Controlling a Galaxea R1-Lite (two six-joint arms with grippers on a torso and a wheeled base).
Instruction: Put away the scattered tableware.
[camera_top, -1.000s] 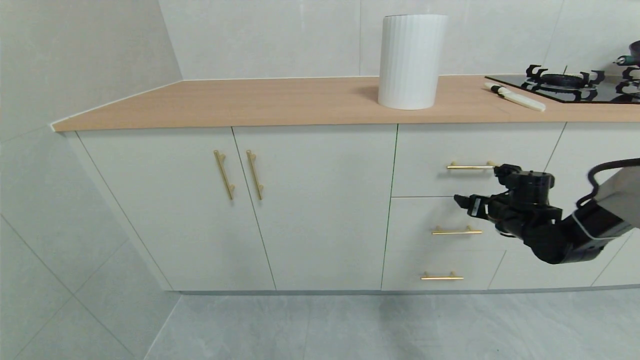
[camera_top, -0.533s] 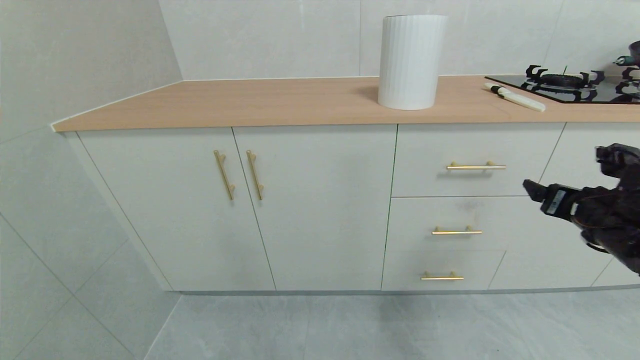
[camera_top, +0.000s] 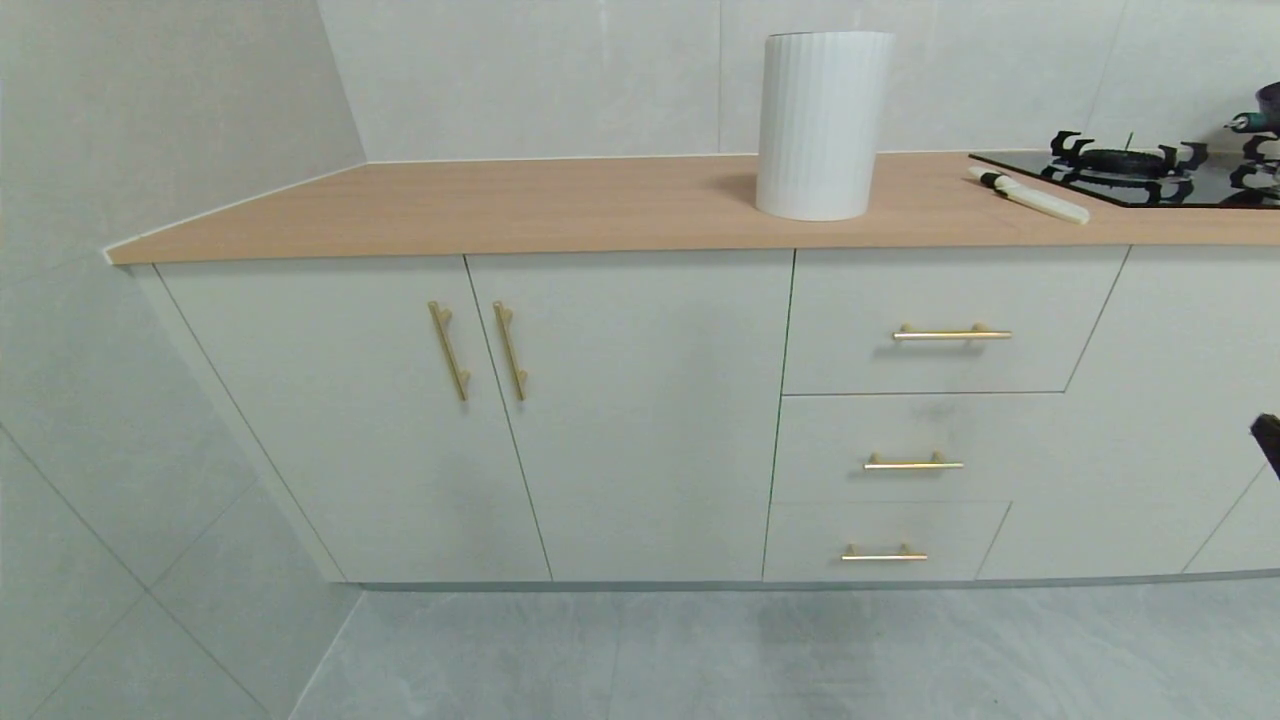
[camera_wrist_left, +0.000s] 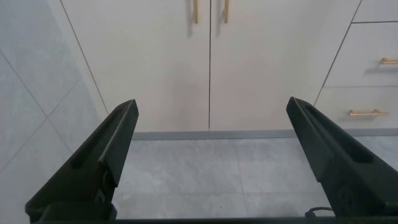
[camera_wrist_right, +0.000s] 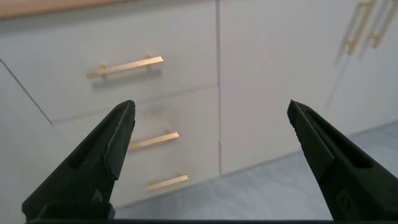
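A light wooden countertop (camera_top: 500, 205) runs from the left corner to the right, along a wall of pale tiles (camera_top: 540, 70). Under its left part are two white cabinet doors (camera_top: 330, 420), both closed, with two upright gold handles (camera_top: 448, 350) just beside each other at the seam where they meet. At the far right a black hob (camera_top: 1130, 190) is set into the countertop, with black pan supports (camera_top: 1125, 160) on it. A grey plinth (camera_top: 600, 584) runs under the doors, above a floor of grey tiles (camera_top: 700, 650).

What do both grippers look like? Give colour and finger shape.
Left gripper: two matte black fingers, flat and wedge-shaped, tapering to blunt tips. Right gripper: the same build, with black tapered fingers.
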